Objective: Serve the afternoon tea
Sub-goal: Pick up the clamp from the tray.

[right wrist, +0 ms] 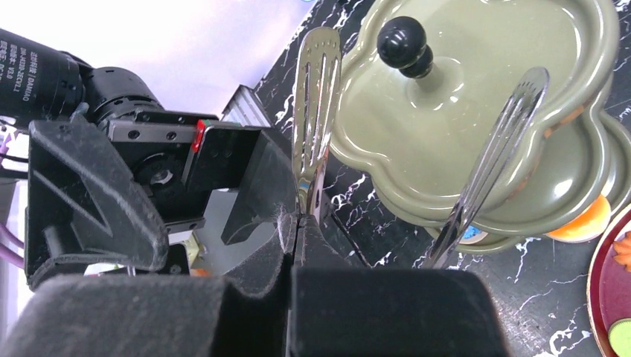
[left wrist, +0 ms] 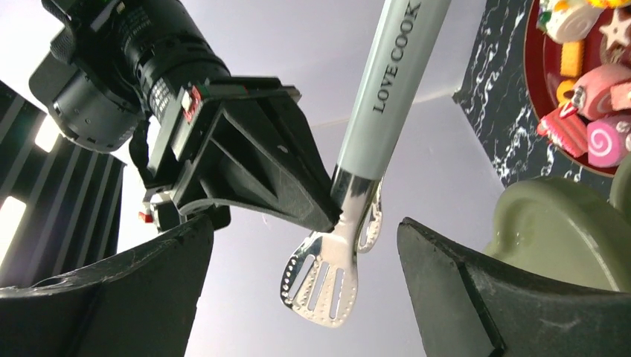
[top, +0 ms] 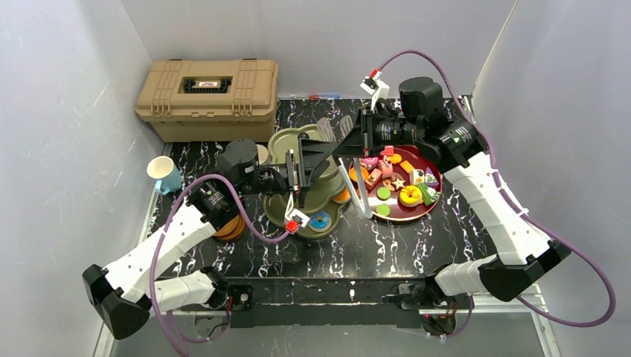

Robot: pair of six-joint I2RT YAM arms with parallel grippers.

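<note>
The right gripper (right wrist: 294, 245) is clamped on the steel tongs (left wrist: 387, 97), seemingly by one arm. The left gripper (left wrist: 303, 227) gapes around their tips. The olive three-tier stand (top: 281, 145) sits at 9 o'clock of the red plate (top: 435, 201). Such a pinch may let the tongs twist free onto the stand's black knob (right wrist: 402, 44).

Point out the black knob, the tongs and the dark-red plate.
black knob (right wrist: 402, 43): right wrist view, its top ball.
tongs (left wrist: 388, 89): left wrist view, lettered handle.
dark-red plate (top: 408, 216): top external view, bare near edge.

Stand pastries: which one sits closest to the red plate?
The orange one, on the bottom tier beside the plate; the blue ring lies further left, at the front.
</note>
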